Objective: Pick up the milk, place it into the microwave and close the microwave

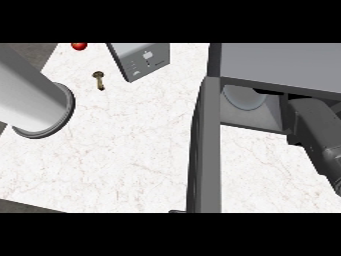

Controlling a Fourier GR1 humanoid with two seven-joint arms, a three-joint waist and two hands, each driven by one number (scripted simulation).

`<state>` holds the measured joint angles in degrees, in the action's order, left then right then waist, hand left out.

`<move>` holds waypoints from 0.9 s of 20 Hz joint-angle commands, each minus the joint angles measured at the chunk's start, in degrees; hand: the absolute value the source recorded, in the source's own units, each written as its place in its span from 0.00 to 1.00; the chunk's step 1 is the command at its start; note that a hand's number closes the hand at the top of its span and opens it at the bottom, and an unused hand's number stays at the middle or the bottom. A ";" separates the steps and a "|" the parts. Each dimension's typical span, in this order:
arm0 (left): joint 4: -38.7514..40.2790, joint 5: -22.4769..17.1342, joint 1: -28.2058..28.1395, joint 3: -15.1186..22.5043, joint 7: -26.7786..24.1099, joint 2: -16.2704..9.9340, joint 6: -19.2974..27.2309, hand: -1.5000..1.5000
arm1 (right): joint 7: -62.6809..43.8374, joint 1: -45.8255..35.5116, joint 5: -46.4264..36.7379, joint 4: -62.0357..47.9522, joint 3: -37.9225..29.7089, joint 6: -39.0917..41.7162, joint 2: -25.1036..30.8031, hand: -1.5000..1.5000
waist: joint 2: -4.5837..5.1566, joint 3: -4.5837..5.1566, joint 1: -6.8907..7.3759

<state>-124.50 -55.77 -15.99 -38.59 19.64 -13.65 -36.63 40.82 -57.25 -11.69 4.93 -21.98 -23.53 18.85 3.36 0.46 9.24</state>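
The microwave [291, 65] stands at the right with its door [206, 150] swung open, seen edge-on down the middle of the view. Inside, part of the pale round turntable [243, 97] shows. My right forearm [320, 135] comes in from the lower right and reaches into the cavity. Its hand is hidden under the microwave's top. I see no milk; whether the hidden hand holds it cannot be told. A tall white cylinder with a dark rim at its base stands at the upper left, and my left arm is out of frame.
A grey box with small dark marks [140, 60] lies at the back of the white marble counter [121, 160]. A red round object [79, 46] and a small brown object [99, 80] lie to its left. Dark counter edges show at the lower left.
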 commanded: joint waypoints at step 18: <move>2.12 4.70 3.25 1.28 -0.28 -0.99 -1.80 0.00 | -1.67 -6.43 -0.99 -0.73 2.14 8.00 0.72 0.00 | 2.19 -0.89 3.26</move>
<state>-122.63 -51.88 -13.31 -38.14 19.48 -14.85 -37.75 41.21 -60.73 -10.99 5.01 -21.61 -18.84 21.02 5.43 -1.16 11.13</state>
